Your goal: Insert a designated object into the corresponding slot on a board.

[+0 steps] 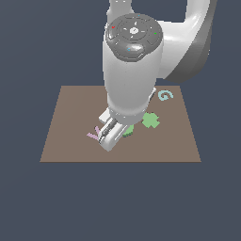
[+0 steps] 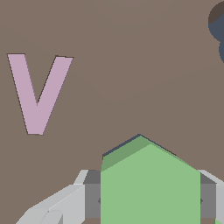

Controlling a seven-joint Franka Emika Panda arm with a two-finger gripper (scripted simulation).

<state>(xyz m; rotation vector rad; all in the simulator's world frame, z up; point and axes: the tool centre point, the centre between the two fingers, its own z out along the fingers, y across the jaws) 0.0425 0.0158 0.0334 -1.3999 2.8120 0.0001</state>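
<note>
Sitting between the claw (image 2: 151, 201) fingers: green hexagon (image 2: 148, 183).

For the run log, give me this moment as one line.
pincer: shut on green hexagon | hexagon: over board, beside pink V | slot: right under hexagon, nearly lined up

Simulated test scene: flat brown board (image 1: 70, 136) floating in featureless dark-blue void, untextured rendered shapes.
</note>
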